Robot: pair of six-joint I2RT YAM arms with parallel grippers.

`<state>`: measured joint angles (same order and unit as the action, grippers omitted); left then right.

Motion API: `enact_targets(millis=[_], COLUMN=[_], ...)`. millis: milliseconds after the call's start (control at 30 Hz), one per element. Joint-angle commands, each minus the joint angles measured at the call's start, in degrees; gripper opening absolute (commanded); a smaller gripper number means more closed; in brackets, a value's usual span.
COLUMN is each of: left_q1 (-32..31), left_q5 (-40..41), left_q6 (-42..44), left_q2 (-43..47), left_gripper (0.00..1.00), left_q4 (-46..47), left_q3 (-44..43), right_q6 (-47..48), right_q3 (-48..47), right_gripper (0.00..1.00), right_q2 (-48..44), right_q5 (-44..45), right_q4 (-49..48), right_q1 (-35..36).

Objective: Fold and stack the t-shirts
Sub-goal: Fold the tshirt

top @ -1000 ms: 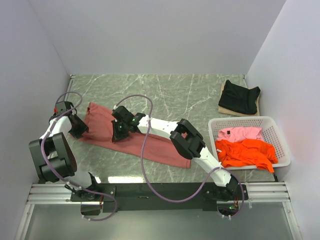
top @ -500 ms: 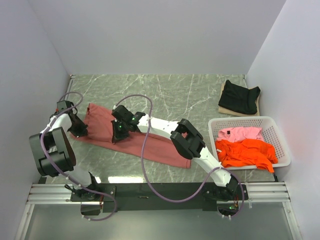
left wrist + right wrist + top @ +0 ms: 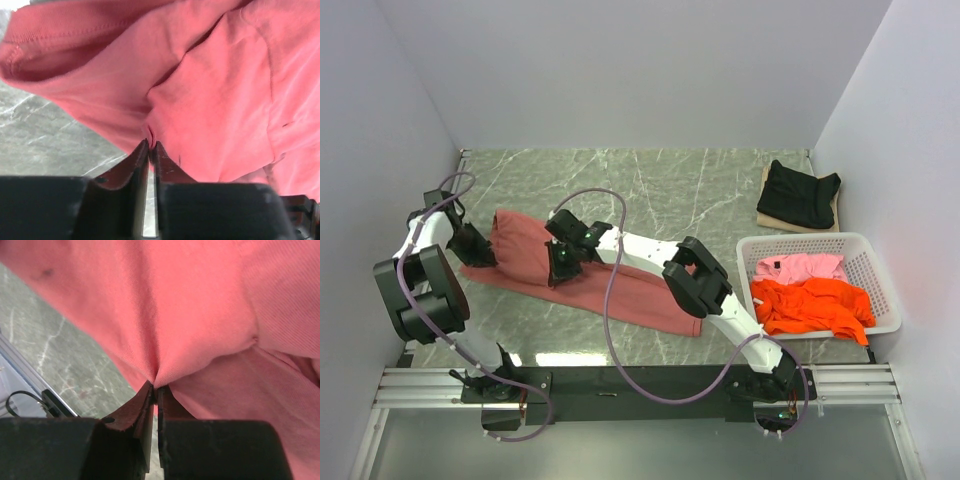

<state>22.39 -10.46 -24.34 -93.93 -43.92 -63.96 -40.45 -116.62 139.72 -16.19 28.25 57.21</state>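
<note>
The brick-red t-shirt [image 3: 620, 288] lies stretched across the marble table from back left to front middle. My left gripper [image 3: 482, 252] is at its left end. In the left wrist view this gripper [image 3: 151, 145] is shut, and a fold of the red t-shirt [image 3: 215, 100] is pinched between its tips. My right gripper [image 3: 560, 266] is on the shirt's middle. It is also shut [image 3: 156, 388] on a puckered fold of the cloth [image 3: 200, 315]. A black t-shirt [image 3: 800, 192] lies folded at the back right. The pink t-shirt [image 3: 802, 266] and the orange t-shirt [image 3: 812, 305] lie crumpled in the basket.
A white lattice basket [image 3: 865, 243] stands at the right edge of the table. A tan board [image 3: 767, 214] lies under the black shirt. Walls close in the left, back and right. The metal rail [image 3: 640, 380] with the arm bases runs along the front.
My left gripper has shut on the shirt's left end. The right gripper has held its pinch in place.
</note>
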Motion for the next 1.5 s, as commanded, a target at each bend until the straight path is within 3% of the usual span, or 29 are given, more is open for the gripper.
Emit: enact_targets(millis=[0, 167, 367, 500, 667, 967, 1167, 1367, 1467], left_q1=[0.37, 0.28, -0.94, -7.42, -14.65, -15.89, -17.99, -20.72, -21.95], left_q5=[1.13, 9.84, 10.28, 9.93, 6.25, 4.66, 6.41, 6.67, 9.13], left_q6=[1.4, 0.26, -2.81, -5.54, -10.63, -11.44, -9.86, -8.97, -9.58], left_q2=[0.15, 3.65, 8.58, 7.37, -1.23, -17.5, -27.95, -32.45, -29.48], left_gripper=[0.23, 0.41, 0.48, 0.49, 0.52, 0.54, 0.54, 0.56, 0.6], left_q4=[-2.93, -1.96, 0.76, 3.14, 7.7, 10.61, 8.68, 7.36, 7.62], left_q3=[-2.13, -3.53, -4.85, -4.77, -5.65, -13.02, -25.05, -36.48, -38.78], right_q6=[1.42, 2.39, 4.32, 5.11, 5.29, 6.87, 7.49, 7.84, 8.63], right_q3=[-1.07, 0.86, 1.3, 3.84, 9.29, 29.4, 40.66, 46.21, 47.09], right_gripper=[0.09, 0.33, 0.43, 0.44, 0.45, 0.45, 0.45, 0.46, 0.46], right_q2=[-4.8, -7.0, -9.99, -13.24, -17.54, -30.2, -39.24, -44.88, -45.33], right_q5=[-0.34, 1.33, 3.44, 5.11, 6.43, 13.1, 17.58, 19.0, 18.65], right_q4=[2.77, 3.65, 5.76, 6.29, 6.12, 5.76, 6.99, 7.61, 6.65], right_q1=[-0.35, -1.4, -1.84, -2.54, -4.3, -9.13, -13.08, -18.17, -20.64])
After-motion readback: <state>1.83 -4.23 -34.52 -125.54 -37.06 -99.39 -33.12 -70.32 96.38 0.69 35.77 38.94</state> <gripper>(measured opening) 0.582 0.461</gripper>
